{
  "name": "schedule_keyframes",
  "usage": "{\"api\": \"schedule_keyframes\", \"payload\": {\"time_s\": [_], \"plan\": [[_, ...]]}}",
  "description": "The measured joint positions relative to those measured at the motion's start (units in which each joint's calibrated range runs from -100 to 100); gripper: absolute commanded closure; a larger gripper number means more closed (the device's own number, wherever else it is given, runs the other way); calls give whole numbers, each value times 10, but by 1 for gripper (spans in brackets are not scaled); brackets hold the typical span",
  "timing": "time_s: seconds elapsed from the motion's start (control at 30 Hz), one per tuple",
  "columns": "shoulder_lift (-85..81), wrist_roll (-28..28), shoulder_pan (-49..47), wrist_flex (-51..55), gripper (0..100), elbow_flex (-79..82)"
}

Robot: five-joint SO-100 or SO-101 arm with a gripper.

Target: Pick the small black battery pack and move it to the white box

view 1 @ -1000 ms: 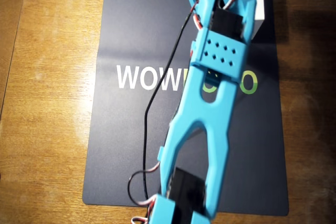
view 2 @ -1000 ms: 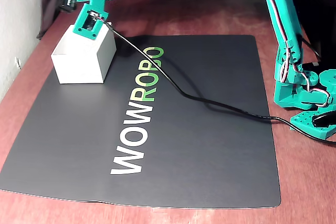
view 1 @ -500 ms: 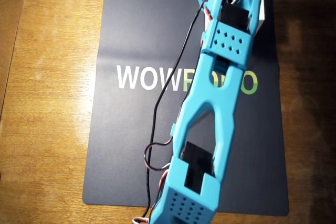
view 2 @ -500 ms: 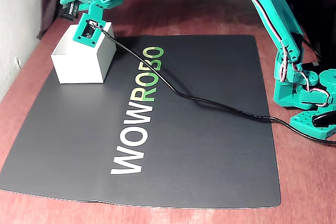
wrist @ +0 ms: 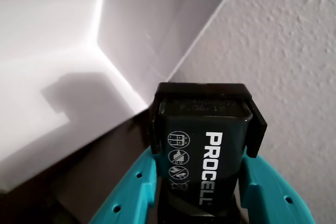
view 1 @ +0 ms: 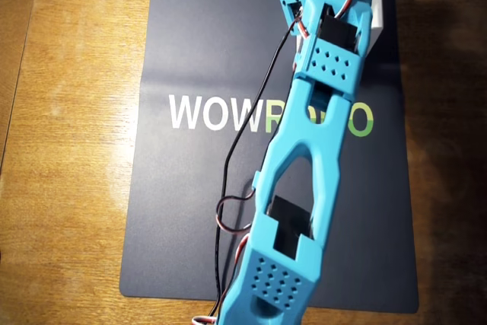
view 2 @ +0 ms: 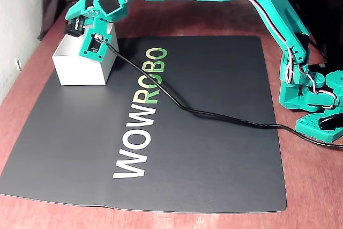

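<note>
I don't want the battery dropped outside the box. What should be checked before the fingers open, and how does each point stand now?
1. Battery clamped between the fingers: ok, both teal fingers press its sides in the wrist view.
2. Gripper at the white box: ok, it sits at the box's top opening in the fixed view.
3. Battery over the box's inside: cannot tell; the wrist view shows the box's inner corner ahead, but the battery's tip seems near a wall edge.
4. Box inside free: ok, the visible part is bare.
5. Black cable clear of the box: not ok, it runs close beside the box's wall.
</note>
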Motion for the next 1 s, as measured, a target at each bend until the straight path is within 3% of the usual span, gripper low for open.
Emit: {"api": "schedule_keyframes", "payload": {"time_s": [0.6,1.0], "plan": [[17,41,0,-3,94,-11],[17,160,0,-3,94,-11]]}}
